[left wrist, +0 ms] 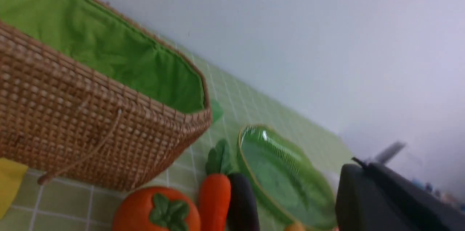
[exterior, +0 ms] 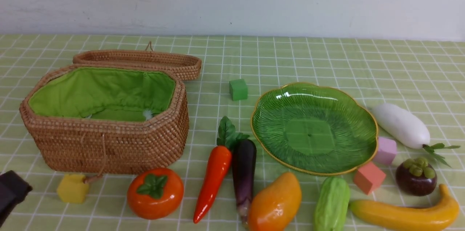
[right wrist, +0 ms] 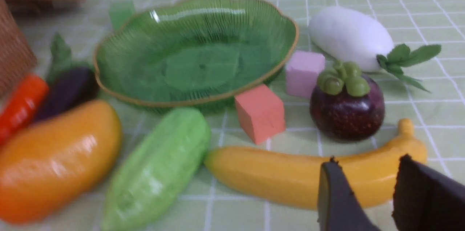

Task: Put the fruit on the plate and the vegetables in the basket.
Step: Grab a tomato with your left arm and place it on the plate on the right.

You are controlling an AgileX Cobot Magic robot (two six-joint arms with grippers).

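Observation:
The wicker basket (exterior: pixel 109 144) stands open at the left, its green lining bare. The green plate (exterior: pixel 314 127) sits centre-right with nothing on it. In front lie the persimmon (exterior: pixel 155 193), carrot (exterior: pixel 214 182), eggplant (exterior: pixel 244 171), mango (exterior: pixel 275 203), gourd (exterior: pixel 332 203), banana (exterior: pixel 403 214), mangosteen (exterior: pixel 416 179) and radish (exterior: pixel 399 125). My right gripper (right wrist: pixel 367 160) is open, its jaws well up in the air, nearer the camera than the banana (right wrist: pixel 283 176). My left gripper (exterior: pixel 11 191) is at the near left by the basket; only one finger (left wrist: pixel 367 198) shows.
The basket's lid (exterior: pixel 145 60) lies open behind it. Small cubes lie about: green (exterior: pixel 238 89), yellow (exterior: pixel 72 188), pink (exterior: pixel 385 150), salmon (exterior: pixel 369 177). A white wall rises behind the checked cloth.

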